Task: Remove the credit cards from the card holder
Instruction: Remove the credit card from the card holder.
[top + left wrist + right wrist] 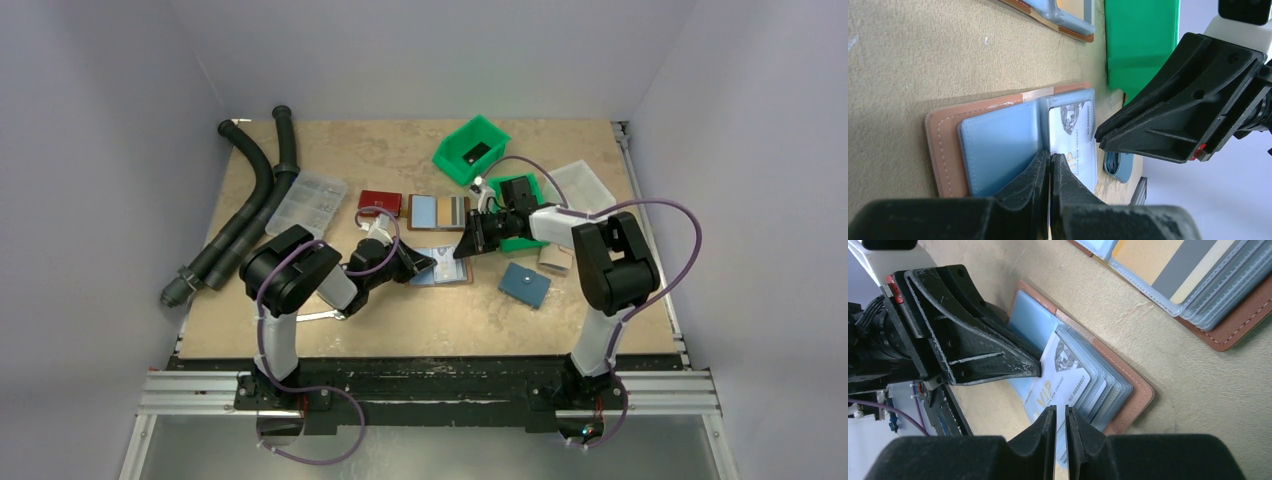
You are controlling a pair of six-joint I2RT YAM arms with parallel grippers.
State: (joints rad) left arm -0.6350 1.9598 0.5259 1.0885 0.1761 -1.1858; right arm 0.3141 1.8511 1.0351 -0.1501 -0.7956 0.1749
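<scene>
Though partly tucked among stacked clear sleeves, easy to pick out: a white VIP card (1060,382), face up, gold lettering and a printed number showing. Sits on the sleeved half of the card holder (998,145), brown outside, pale blue inside, spread open flat on the table (400,320) between the two arms. Pinched at its outer edge by the right gripper (1060,411): fingers set to a thin slit, a pale sliver of card running between them. Met from the opposite side by the left gripper (1050,159), fingers all but touching, tips planted at the seam where the blue flap meets the sleeves; impossible to tell whether anything is caught between them. Tips of both grippers close together over the holder, not touching each other.

Just beyond, toward the far side: a second card holder (438,211), also open, showing blue, tan and grey cards under clear sleeves. Beside that on the left, a red wallet (380,203); further left, a clear plastic box (308,203) and two black hoses (245,205) running toward the table's far corner. Near the right arm, a blue square pouch (525,284) flat on the table. Behind the right gripper, two green bins (472,148), the farther one with a small dark flat item inside, and a white tray (590,185) near the right edge.
</scene>
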